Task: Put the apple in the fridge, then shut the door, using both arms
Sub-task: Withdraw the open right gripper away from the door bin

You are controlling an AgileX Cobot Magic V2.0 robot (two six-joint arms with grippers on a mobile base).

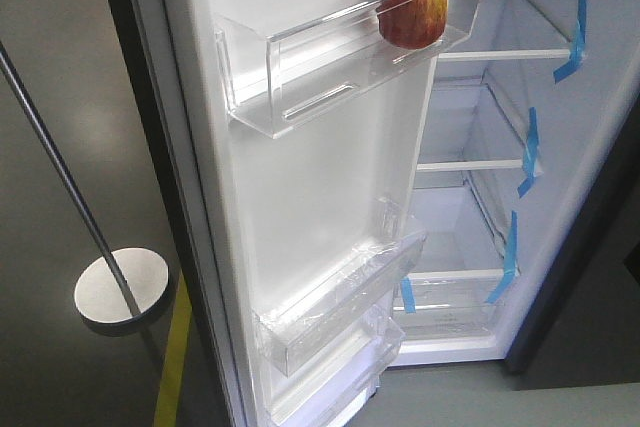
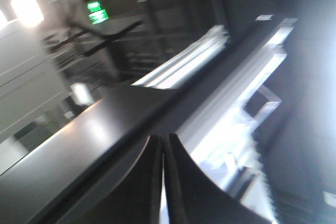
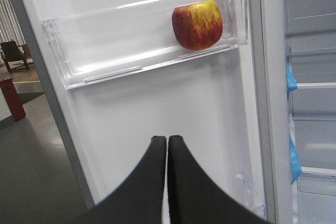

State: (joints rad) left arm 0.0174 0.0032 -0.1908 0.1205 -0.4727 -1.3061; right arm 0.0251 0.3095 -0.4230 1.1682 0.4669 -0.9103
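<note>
The red apple (image 1: pixel 411 7) with a yellow-green patch sits in the top clear bin (image 1: pixel 300 77) of the open fridge door (image 1: pixel 320 197). It also shows in the right wrist view (image 3: pixel 197 24), at the right end of that bin (image 3: pixel 105 61). The fridge (image 1: pixel 480 167) stands open, with a white interior, glass shelves and blue tape strips (image 1: pixel 574 37). My right gripper (image 3: pixel 167 139) is shut and empty, below the apple and facing the door's white inner face (image 3: pixel 157 103). My left gripper (image 2: pixel 163 137) is shut and empty beside the door's dark outer edge (image 2: pixel 105 129); the view is blurred.
A thin grey pole (image 1: pixel 60 177) on a round white base (image 1: pixel 122 287) stands on the dark floor left of the door. A yellow floor line (image 1: pixel 172 367) runs by the door's foot. Lower clear door bins (image 1: pixel 330 307) jut out. A dark chair (image 3: pixel 13 56) stands far left.
</note>
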